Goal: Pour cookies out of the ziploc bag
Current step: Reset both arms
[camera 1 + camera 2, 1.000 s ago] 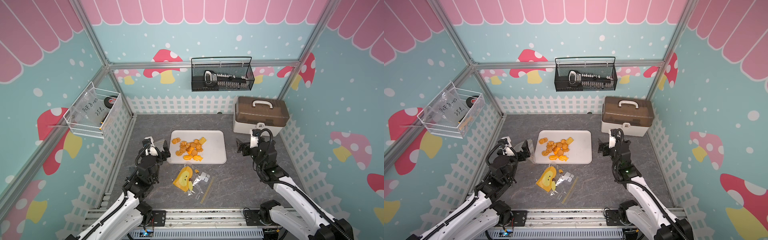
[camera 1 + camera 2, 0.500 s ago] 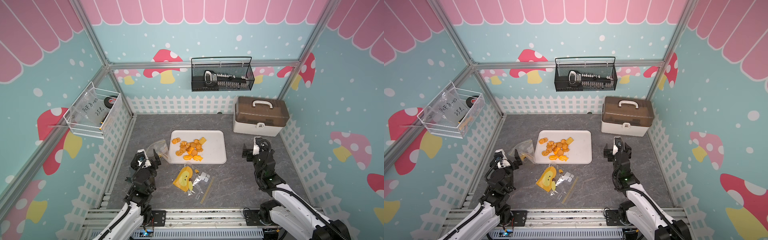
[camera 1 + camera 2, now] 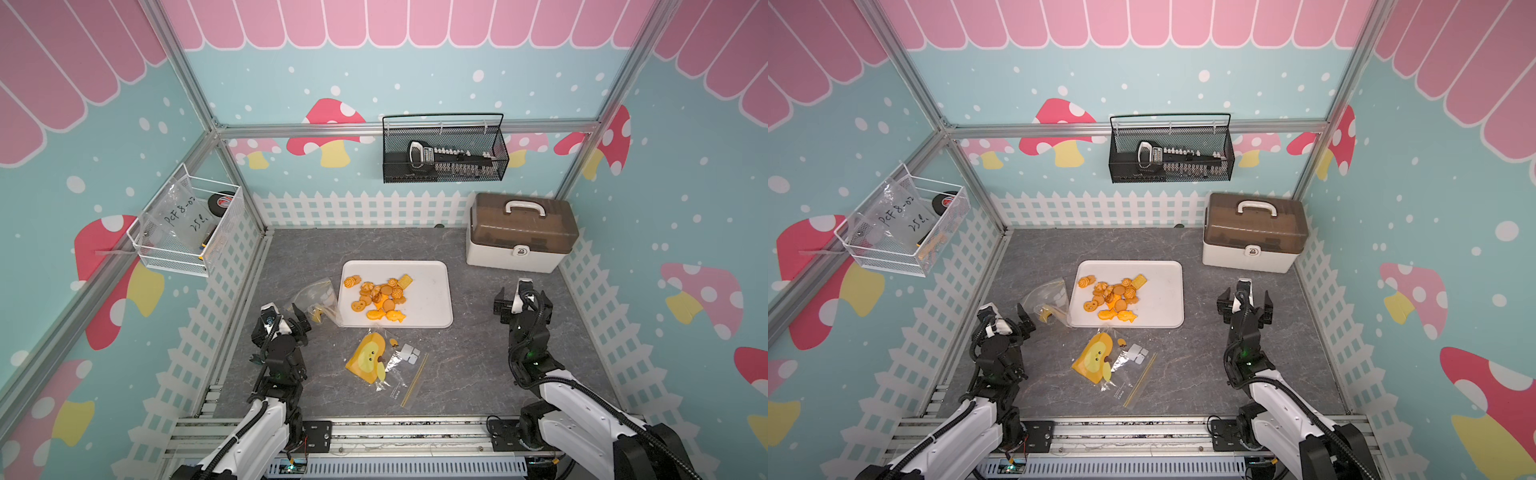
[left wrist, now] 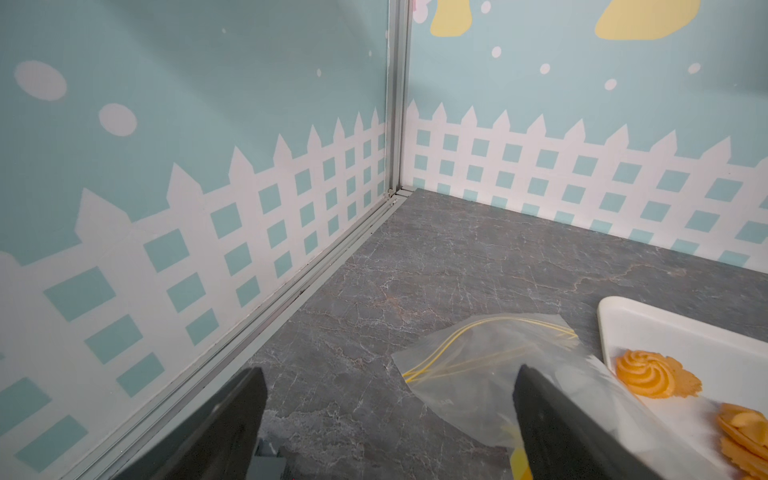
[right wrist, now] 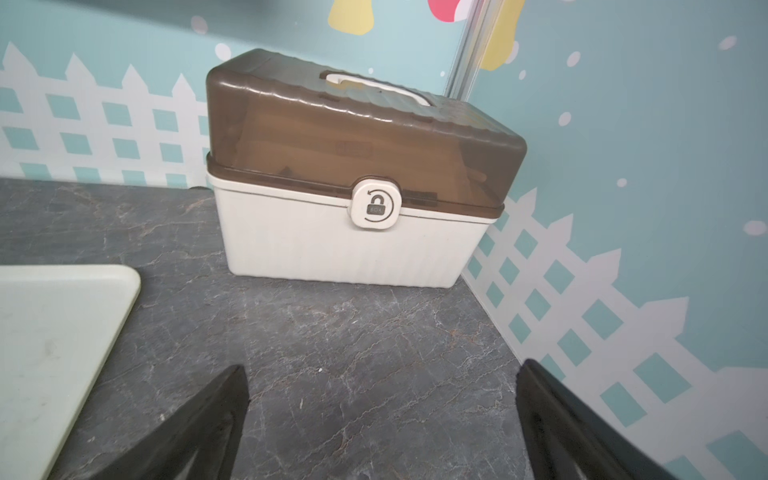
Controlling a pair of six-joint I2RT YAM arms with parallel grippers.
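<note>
Cookies [image 3: 379,297], small orange biscuit pieces: heaped on the 9 o'clock half of the white rectangular tray [image 3: 430,291]; 3 o'clock half bare. Clear ziploc bag [image 3: 313,296] limp against the tray's 9 o'clock edge, yellow piece inside. Left fingers [image 4: 232,419] spread, released, at the bag's 7 o'clock. Right fingers [image 5: 208,415] spread, empty, over bare grey tabletop [image 3: 478,357] at the tray's 3 o'clock.

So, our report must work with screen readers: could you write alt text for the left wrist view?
A clear ziploc bag lies on the grey tabletop beside a white tray holding orange cookies, seen between the open jaws of the left gripper; fence-patterned walls meet behind.
</note>
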